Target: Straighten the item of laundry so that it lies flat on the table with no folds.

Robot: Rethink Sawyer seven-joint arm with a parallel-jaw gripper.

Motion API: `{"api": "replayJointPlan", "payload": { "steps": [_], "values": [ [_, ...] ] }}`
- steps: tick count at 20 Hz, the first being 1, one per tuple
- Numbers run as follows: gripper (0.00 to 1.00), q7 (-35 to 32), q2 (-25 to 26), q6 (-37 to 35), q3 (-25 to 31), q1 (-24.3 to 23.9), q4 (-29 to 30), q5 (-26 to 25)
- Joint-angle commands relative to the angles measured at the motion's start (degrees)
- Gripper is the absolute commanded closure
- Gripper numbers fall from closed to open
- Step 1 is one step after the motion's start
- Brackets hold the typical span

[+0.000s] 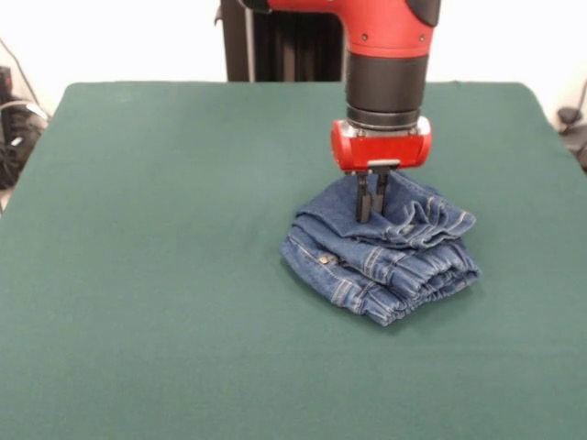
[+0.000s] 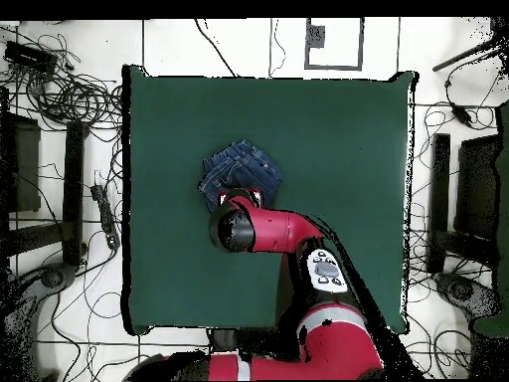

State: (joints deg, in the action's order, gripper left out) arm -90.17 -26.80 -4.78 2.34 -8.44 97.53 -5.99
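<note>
The small blue denim jeans lie crumpled in a folded heap right of the middle of the dark green table; the gathered waistband faces the front right. My gripper comes straight down on the heap's far edge, with its two dark fingers close together and their tips sunk in a denim fold. In the overhead view the jeans lie just beyond the arm's wrist, which hides the gripper.
The red arm reaches over the table's near half in the overhead view. Cables and black stands lie on the floor round the table. The black pedestal stands behind the far edge.
</note>
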Motion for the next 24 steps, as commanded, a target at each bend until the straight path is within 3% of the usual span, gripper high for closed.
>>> {"api": "replayJointPlan", "payload": {
  "steps": [1,12,24],
  "values": [
    [1.0,-8.8,5.5,-2.4,4.9,0.9,0.1,1.2],
    [1.0,-6.0,0.3,-9.3,5.1,-0.4,2.4,0.6],
    [1.0,-1.1,-0.7,-9.7,3.4,-3.6,3.0,-6.3]
  ]
}}
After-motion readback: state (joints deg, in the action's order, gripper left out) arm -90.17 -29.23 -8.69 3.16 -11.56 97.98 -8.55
